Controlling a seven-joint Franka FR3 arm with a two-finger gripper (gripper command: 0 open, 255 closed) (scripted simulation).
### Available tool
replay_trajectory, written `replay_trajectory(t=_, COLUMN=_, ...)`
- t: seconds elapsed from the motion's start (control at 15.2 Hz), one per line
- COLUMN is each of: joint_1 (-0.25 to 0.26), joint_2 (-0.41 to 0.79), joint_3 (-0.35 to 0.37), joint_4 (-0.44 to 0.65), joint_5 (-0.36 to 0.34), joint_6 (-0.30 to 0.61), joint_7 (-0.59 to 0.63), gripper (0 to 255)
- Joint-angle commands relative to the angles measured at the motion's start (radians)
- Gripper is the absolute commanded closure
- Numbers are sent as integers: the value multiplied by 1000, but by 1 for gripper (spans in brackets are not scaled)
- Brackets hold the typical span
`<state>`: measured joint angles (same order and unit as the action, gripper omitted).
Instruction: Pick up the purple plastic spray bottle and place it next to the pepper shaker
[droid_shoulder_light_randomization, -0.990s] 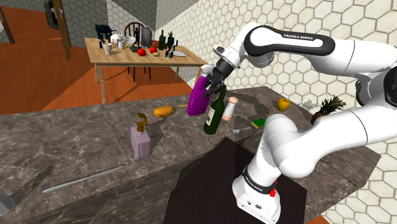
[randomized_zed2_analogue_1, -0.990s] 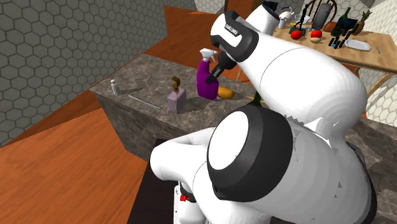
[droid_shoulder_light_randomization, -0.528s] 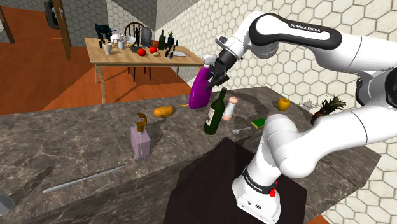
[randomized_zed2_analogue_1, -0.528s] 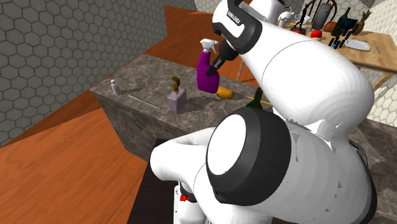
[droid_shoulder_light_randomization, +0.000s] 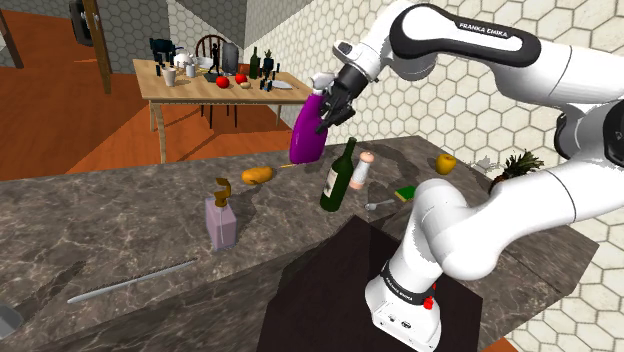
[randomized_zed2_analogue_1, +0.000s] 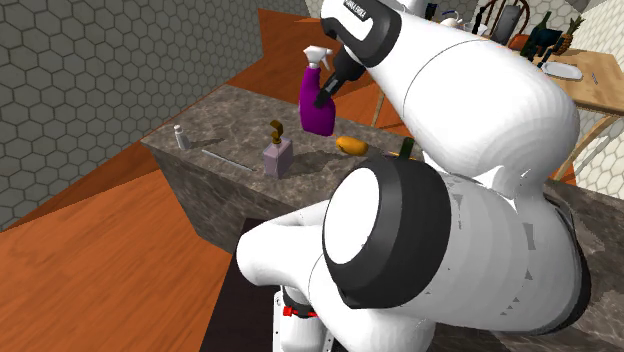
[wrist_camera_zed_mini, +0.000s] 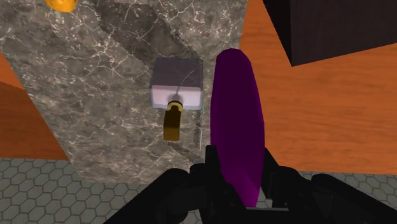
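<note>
Well, the big white Franka arm (droid_shoulder_light_randomization: 470, 45) takes up most of the scene, rising from its dark stand (droid_shoulder_light_randomization: 330, 290) and arching over towards the shoulder view's left. Below it runs a long grey marble counter (droid_shoulder_light_randomization: 120, 220), with orange wood floor beyond it and, further back, a wooden dining table (droid_shoulder_light_randomization: 215, 90) crowded with bottles, fruit and crockery. At the end of the arm the black gripper (droid_shoulder_light_randomization: 326, 108) is closed around the purple spray bottle (droid_shoulder_light_randomization: 305, 140), its two fingers pressed to either side of the body just below the white trigger head. The bottle hangs in the air, well clear of the counter, tilted with its base swung towards the shoulder view's left. In the wrist view the purple body (wrist_camera_zed_mini: 238, 121) stands clasped between the fingers (wrist_camera_zed_mini: 210, 168). A dark green wine bottle (droid_shoulder_light_randomization: 338, 177) stands on the counter down and to the right of the held bottle in the shoulder view, and a small pale cylinder stands just beside it on the right. Nearer the camera sits a lilac soap dispenser (droid_shoulder_light_randomization: 221, 218) with a gold pump, which the wrist view shows lying below the gripper. A small orange lump of food (droid_shoulder_light_randomization: 257, 175) lies near the counter's far edge.
</note>
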<state>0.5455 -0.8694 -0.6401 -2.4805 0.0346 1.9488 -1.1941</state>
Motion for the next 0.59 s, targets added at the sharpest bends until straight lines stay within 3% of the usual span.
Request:
replay_trajectory(t=0.0, joint_1=30, joint_2=31, joint_3=23, joint_4=5, joint_5=23, joint_6=36, joint_7=27, gripper=255)
replay_trajectory(t=0.53, joint_1=176, joint_2=215, joint_3=94, joint_4=62, joint_5=127, joint_6=197, joint_7=122, gripper=255)
